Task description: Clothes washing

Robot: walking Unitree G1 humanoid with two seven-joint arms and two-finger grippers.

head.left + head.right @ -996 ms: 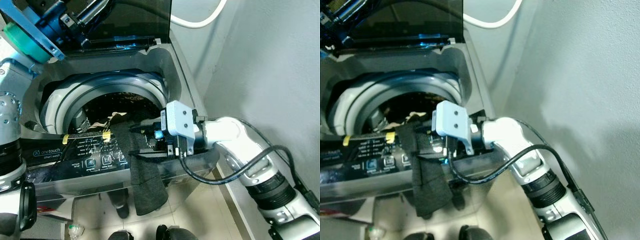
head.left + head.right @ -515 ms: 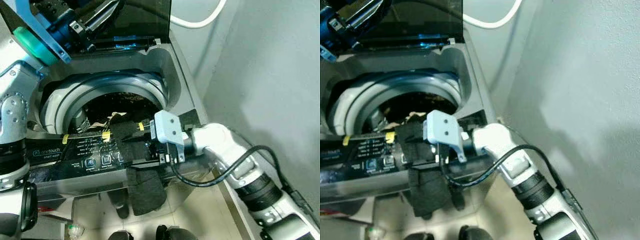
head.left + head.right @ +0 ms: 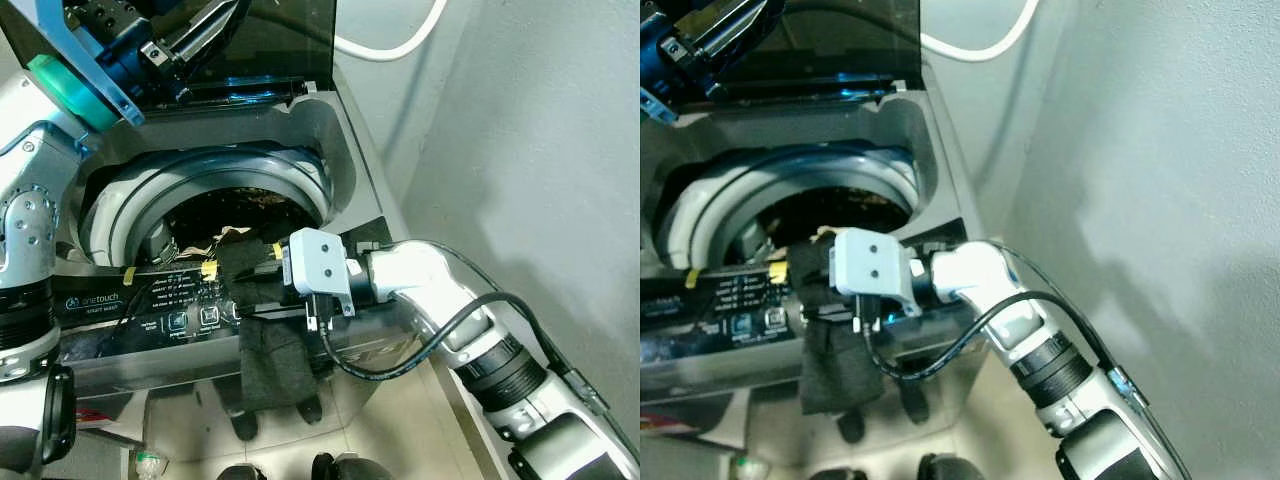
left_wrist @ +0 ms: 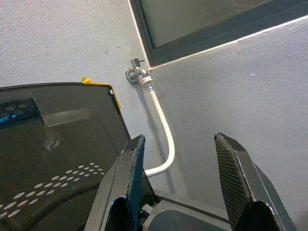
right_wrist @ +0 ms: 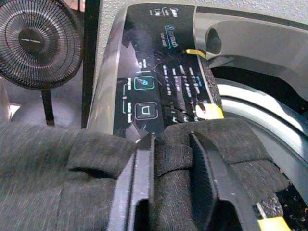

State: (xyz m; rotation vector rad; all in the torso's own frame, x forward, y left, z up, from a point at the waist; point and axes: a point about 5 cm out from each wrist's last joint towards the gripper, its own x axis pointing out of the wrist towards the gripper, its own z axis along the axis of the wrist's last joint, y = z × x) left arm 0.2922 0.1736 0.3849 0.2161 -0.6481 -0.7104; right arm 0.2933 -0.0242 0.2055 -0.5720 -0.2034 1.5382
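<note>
Garment dark, bunched (over panel)

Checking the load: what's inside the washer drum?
Inside the drum, dark laundry with pale scraps shows. The dark cloth, pinched by the right gripper, drapes over the control panel, hiding the drum's front.

Wall: plain grey, shadowed.
Window: dark frame, frosted pane.
Tap: wall-mounted, white hose attached.
Floor: pale tiles.
Fan: floor-standing.
</note>
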